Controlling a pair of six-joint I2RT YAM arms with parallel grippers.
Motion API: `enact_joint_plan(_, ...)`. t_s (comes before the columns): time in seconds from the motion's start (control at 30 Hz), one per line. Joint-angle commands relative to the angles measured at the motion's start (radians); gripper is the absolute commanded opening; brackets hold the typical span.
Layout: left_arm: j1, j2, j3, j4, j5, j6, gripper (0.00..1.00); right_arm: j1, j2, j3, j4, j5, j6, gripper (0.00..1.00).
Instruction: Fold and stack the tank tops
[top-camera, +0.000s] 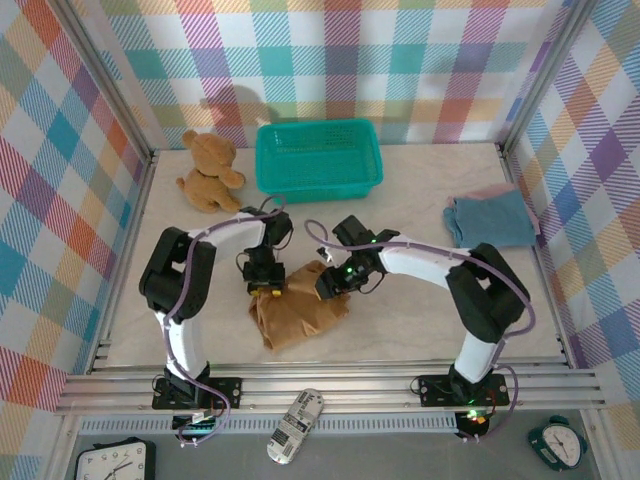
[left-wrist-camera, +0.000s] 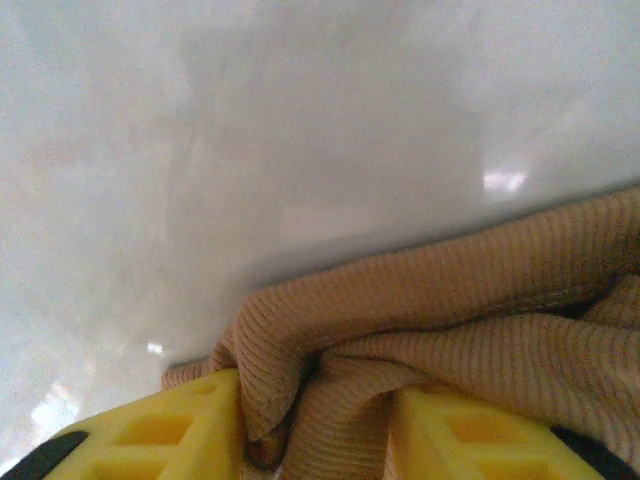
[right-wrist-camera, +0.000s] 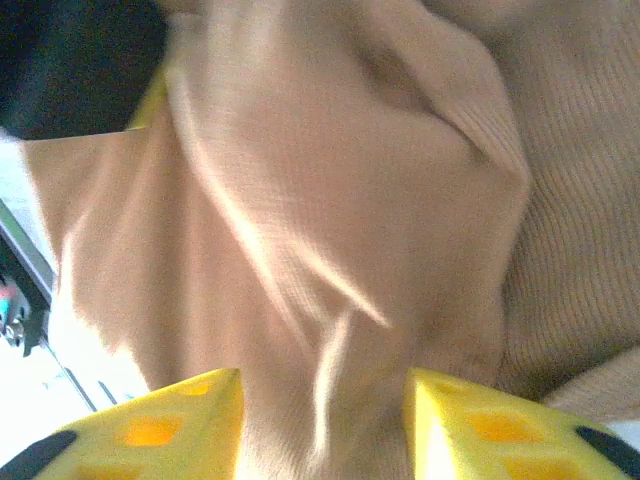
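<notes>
The brown top (left-wrist-camera: 430, 300) runs off the right and bottom edges of the left wrist view. Its pinched fold hides the gap inside the left pincer (left-wrist-camera: 315, 440), and the bottom edge cuts off the yellow fingers (left-wrist-camera: 150, 435). In the right wrist view the cloth is blurry. It fills the gap inside the right pincer (right-wrist-camera: 325, 430), also cut off at the bottom. From above, at the right, the pink top (top-camera: 497, 189) is mostly hidden under the blue top (top-camera: 490, 218). The bottom edge cuts a clock (top-camera: 113, 464) at the lower left.
</notes>
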Motion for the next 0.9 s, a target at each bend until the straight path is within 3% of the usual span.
enact_joint_plan(0.0,0.035,0.025,0.111,-0.089,-0.105,0.133,0.46,-0.040,-0.031,0.013,-0.004,0.119,0.003,0.55)
enact_joint_plan(0.07,0.059,0.014,0.149,-0.117,-0.139,0.139,0.49,-0.040,0.011,0.037,-0.012,0.206,-0.048,0.63)
enact_joint_plan(0.13,0.088,-0.026,0.144,-0.123,-0.098,0.120,0.51,-0.044,0.047,0.055,0.003,0.243,-0.070,0.68)
enact_joint_plan(0.33,0.102,-0.211,-0.026,-0.066,0.092,0.027,0.55,-0.016,0.150,0.106,0.037,0.224,-0.068,0.73)
enact_joint_plan(0.6,0.102,-0.378,-0.384,0.195,0.307,-0.105,0.57,0.060,0.176,0.107,0.050,0.125,0.031,0.73)
enact_joint_plan(0.7,0.102,-0.375,-0.430,0.268,0.327,-0.124,0.58,0.098,0.156,0.102,0.040,0.123,0.052,0.73)
enact_joint_plan(0.87,0.102,-0.367,-0.495,0.243,0.295,-0.092,0.58,0.128,0.131,0.115,0.008,0.129,0.081,0.73)
